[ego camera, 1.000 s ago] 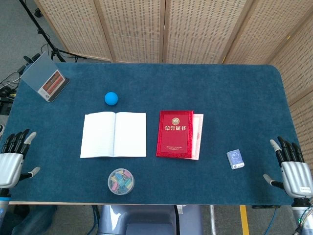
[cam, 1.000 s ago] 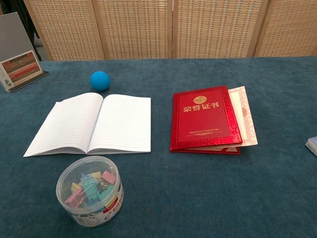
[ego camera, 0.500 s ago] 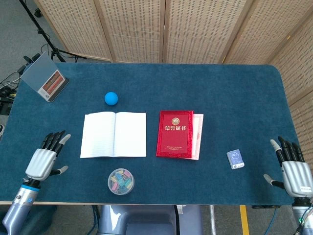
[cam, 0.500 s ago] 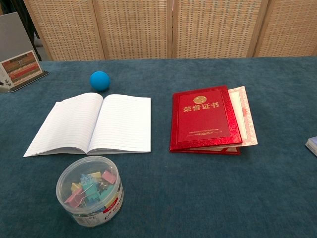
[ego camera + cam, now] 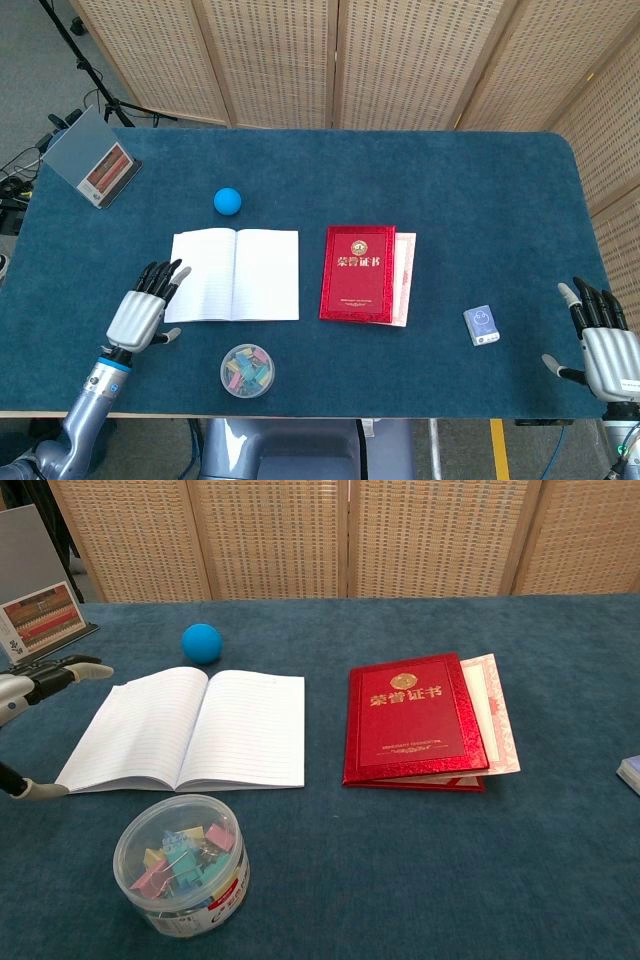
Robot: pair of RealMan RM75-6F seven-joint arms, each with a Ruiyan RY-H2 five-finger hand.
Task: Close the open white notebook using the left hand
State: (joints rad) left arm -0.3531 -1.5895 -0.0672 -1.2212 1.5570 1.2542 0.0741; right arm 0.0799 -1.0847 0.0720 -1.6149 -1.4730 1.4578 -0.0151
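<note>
The white notebook (image 5: 233, 275) lies open and flat on the blue table, its lined pages facing up; in the chest view the notebook (image 5: 190, 730) sits left of centre. My left hand (image 5: 145, 310) hovers just off the notebook's left edge, fingers spread and holding nothing; its fingertips (image 5: 70, 668) enter the chest view at the far left. My right hand (image 5: 605, 350) stays open at the table's front right corner, far from the notebook.
A blue ball (image 5: 228, 201) lies behind the notebook. A clear tub of binder clips (image 5: 247, 370) stands in front of it. A red certificate folder (image 5: 357, 273) lies to its right, and a small blue card pack (image 5: 481, 325) further right. A card stand (image 5: 92, 160) occupies the back left corner.
My left hand has moved from the table's front left corner rightward and forward, up to the notebook's left edge. The right hand has barely shifted. The notebook has not moved.
</note>
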